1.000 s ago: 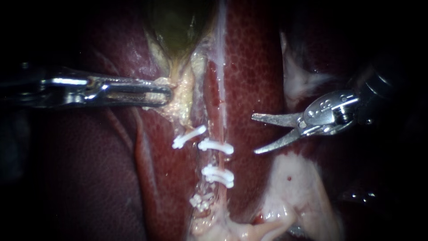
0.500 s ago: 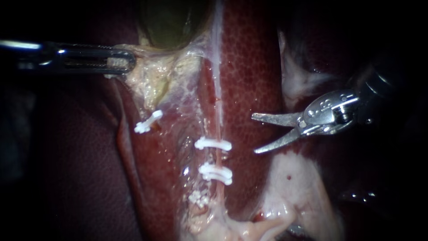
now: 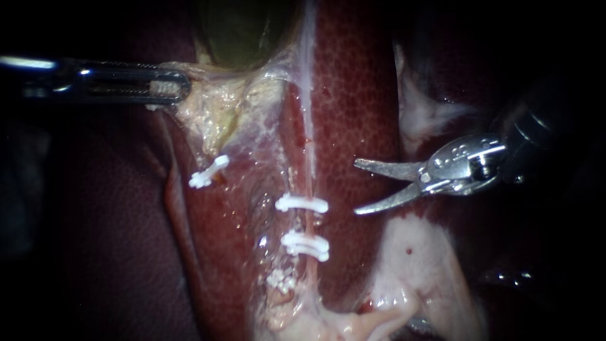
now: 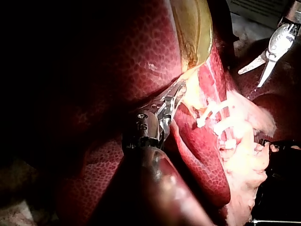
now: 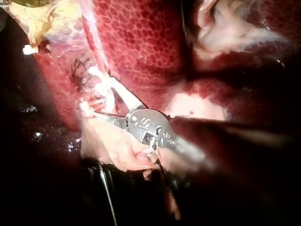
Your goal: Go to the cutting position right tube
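Right tube (image 3: 310,167): it runs down into the upper clip (image 3: 302,203).
Right instrument (image 3: 355,187): its blades gape wide with nothing in them, off to the side of the upper clip and not touching it.
Left instrument (image 3: 172,88): its jaws are pinched on pale tissue (image 3: 211,123), far from the upper clip.
How to do it: I think I should slide the open blades across, just under the upper clip, with one blade on each side of the tube.
Change: the blades are a tiny bit closer to the upper clip than half a second ago. My left pull looks the same.
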`<action>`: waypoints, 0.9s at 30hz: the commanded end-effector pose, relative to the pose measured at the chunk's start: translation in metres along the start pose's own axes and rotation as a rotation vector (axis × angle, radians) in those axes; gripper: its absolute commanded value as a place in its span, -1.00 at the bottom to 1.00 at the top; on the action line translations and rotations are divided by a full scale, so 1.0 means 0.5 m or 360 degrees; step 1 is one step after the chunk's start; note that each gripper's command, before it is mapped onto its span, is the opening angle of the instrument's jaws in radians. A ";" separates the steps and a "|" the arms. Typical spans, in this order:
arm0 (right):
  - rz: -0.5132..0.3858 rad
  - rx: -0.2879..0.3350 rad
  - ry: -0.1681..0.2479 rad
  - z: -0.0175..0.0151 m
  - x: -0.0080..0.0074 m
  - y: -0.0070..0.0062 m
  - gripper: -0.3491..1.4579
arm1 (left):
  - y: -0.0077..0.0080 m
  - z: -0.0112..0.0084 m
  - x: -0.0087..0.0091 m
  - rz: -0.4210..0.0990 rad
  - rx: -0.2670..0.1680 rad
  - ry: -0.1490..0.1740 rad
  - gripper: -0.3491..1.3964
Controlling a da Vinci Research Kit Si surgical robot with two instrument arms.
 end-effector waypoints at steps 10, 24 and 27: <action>0.0168 0.0084 -0.0148 0.0092 -0.0108 -0.0017 0.93 | 0.0000 0.0002 0.0002 0.0001 -0.0001 0.0000 -1.00; 0.0264 0.0212 -0.0213 0.0177 -0.0180 -0.0040 0.86 | -0.0001 0.0002 0.0004 0.0001 -0.0002 -0.0001 -1.00; 0.0261 0.0220 -0.0220 0.0187 -0.0181 -0.0043 0.86 | -0.0002 0.0002 0.0004 0.0001 -0.0003 -0.0001 -1.00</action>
